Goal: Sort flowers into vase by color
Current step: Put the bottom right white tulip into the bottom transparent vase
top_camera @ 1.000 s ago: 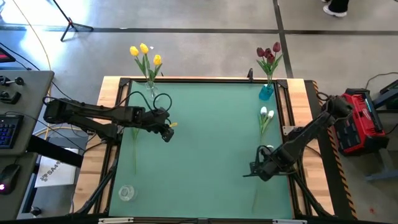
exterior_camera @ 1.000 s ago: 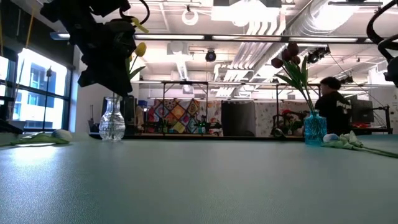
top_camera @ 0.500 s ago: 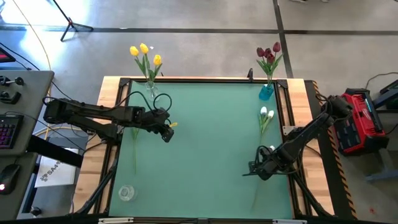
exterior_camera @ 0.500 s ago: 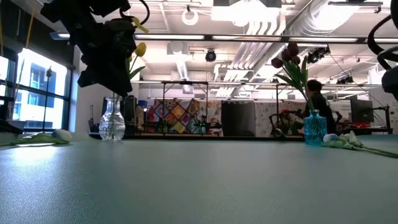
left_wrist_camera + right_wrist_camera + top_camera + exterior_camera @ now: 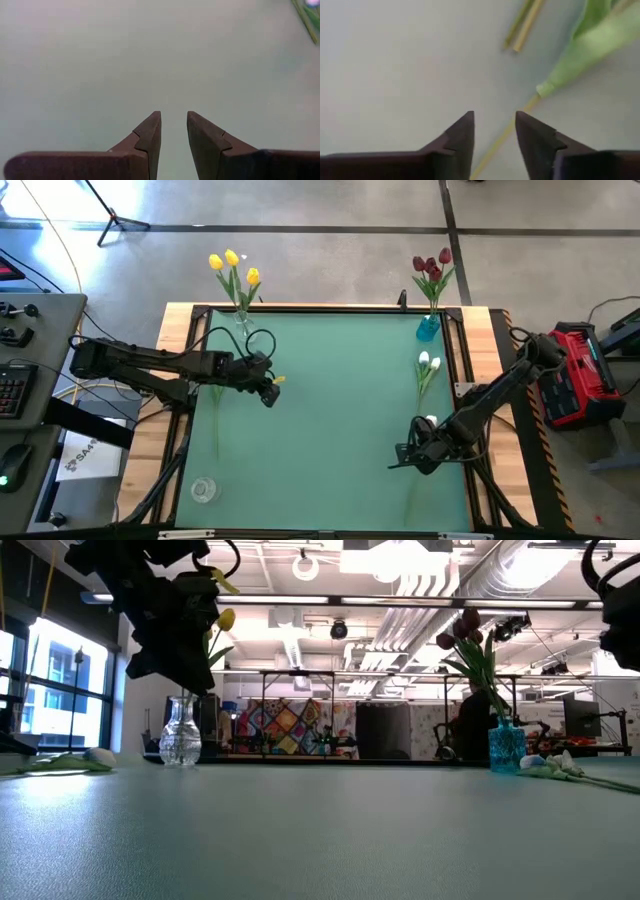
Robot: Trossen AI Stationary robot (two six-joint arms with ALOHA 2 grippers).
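Observation:
Yellow tulips (image 5: 232,265) stand in a clear vase (image 5: 241,320) at the far left edge. Dark red tulips (image 5: 432,265) stand in a blue vase (image 5: 428,328) at the far right. White tulips (image 5: 428,363) lie flat on the table's right side, stems running toward the near edge. My right gripper (image 5: 398,458) hovers open over them. In its wrist view a thin stem (image 5: 506,136) passes under the gap between the fingers (image 5: 494,125), beside a green leaf (image 5: 590,55). My left gripper (image 5: 270,397) hangs narrowly open above bare table (image 5: 173,125), left of centre.
Another flower stem (image 5: 217,430) lies along the table's left side. A small empty clear glass vase (image 5: 203,490) stands near the near-left corner. Two cut stem ends (image 5: 522,30) lie ahead of my right gripper. The middle of the green table (image 5: 340,410) is bare.
My right gripper has shifted slightly toward the table's near-left. My left arm has kept still. A person in the room behind the table has walked past behind the blue vase.

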